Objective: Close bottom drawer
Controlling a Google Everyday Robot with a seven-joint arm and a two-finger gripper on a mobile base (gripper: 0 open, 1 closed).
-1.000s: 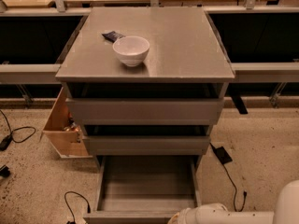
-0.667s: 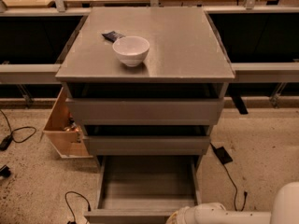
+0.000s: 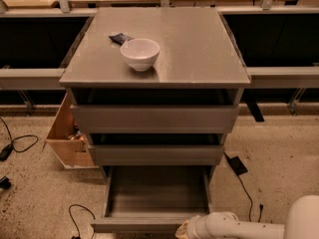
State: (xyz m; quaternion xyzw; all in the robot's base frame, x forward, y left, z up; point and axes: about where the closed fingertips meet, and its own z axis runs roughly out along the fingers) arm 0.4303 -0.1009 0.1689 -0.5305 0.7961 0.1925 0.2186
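Camera view: the bottom drawer (image 3: 157,192), a long shallow tray of smooth matte grey, stands pulled far out of the boxy grey cabinet (image 3: 154,118), low over the speckled floor (image 3: 279,153). The rounded white arm's pincer (image 3: 185,229) sits at the drawer's flat front edge; whether it is clenched or released cannot be told.

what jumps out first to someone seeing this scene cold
The bottom drawer stands pulled far out at the foot of the grey cabinet, with its long shallow tray in full view. The robot's tool sits at the lower edge of the view, close by the right part of that drawer's front. Up on the cabinet top a white bowl stands out, left of centre.
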